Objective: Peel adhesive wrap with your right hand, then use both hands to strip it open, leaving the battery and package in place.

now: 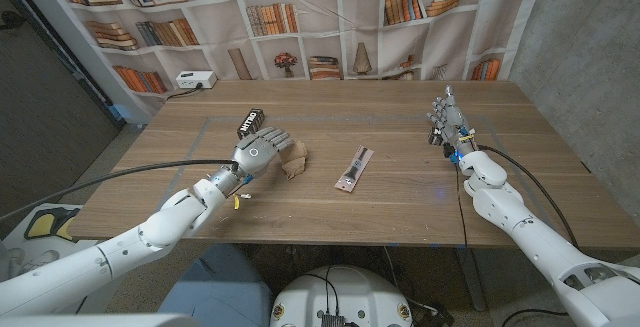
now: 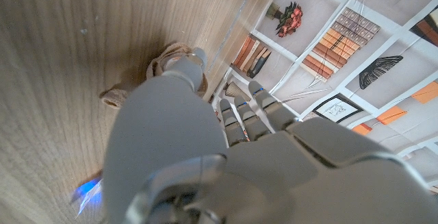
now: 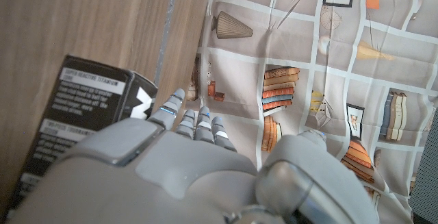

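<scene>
My left hand [image 1: 262,153] rests its fingers on the crumpled brown wrap [image 1: 295,162], left of the flat package [image 1: 354,170], while my right hand [image 1: 448,124] waits well right, fingers loosely apart, empty.

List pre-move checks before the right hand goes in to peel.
1. Right hand free: cannot tell. Its fingers are straight, but a black box sits right by them in the right wrist view.
2. Left hand at the tan wrap: ok, a fingertip is on it; a grip cannot be told.
3. Flat package reachable: ok, it lies alone between the hands.
4. Labelled black carton clear of the left hand: not ok, it sits right behind it.
5. Battery located: cannot tell.
</scene>
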